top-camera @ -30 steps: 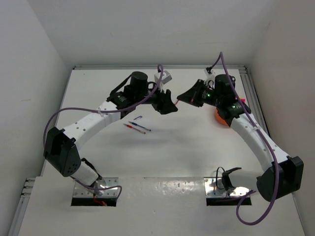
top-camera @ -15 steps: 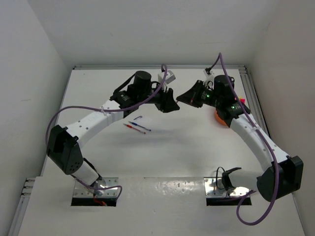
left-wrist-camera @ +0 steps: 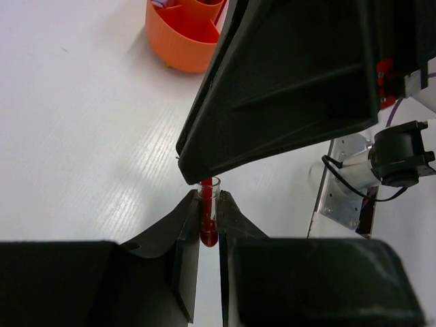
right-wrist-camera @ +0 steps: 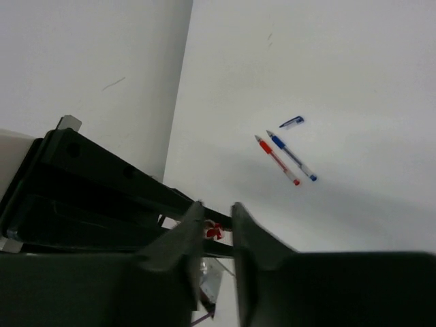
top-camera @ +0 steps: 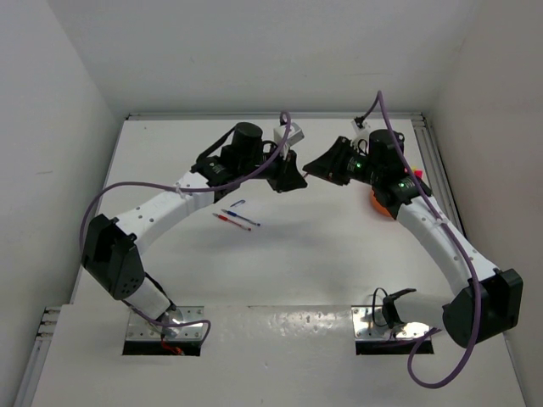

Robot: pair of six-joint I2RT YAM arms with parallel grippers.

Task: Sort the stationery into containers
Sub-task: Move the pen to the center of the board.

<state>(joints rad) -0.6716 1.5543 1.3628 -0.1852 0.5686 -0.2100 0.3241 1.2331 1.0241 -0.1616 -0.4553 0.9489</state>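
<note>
both arms up over the table (top-camera: pixel 297 271), tips meeting nose to nose mid-air near the far-middle. left gripper (left-wrist-camera: pixel 208 202) clamped tight on the held red pen (left-wrist-camera: pixel 207 216) cap, clear tube w/ red clip and end, pinched between the two fingers and standing roughly upright in left wrist view. right gripper (right-wrist-camera: pixel 216 208) comes in from the opp side, its black tip right over the cap's top end; in right wrist view its jaws are narrow w/ a slim gap and a small red bit sits between them, can't tell if the pads touch it or not. orange bowl (left-wrist-camera: pixel 180 51) is on the table on the right side, under the right arm's forearm in top view, has inner dividers, some purple item poking out at the rim; well apart from the held cap. left of centre on the table: loose red pen (right-wrist-camera: pixel 277 159) and blue pen (right-wrist-camera: pixel 293 155) lying just beside each other, near parallel, and a small blue cap (right-wrist-camera: pixel 291 122) near them, apart from both.
</note>
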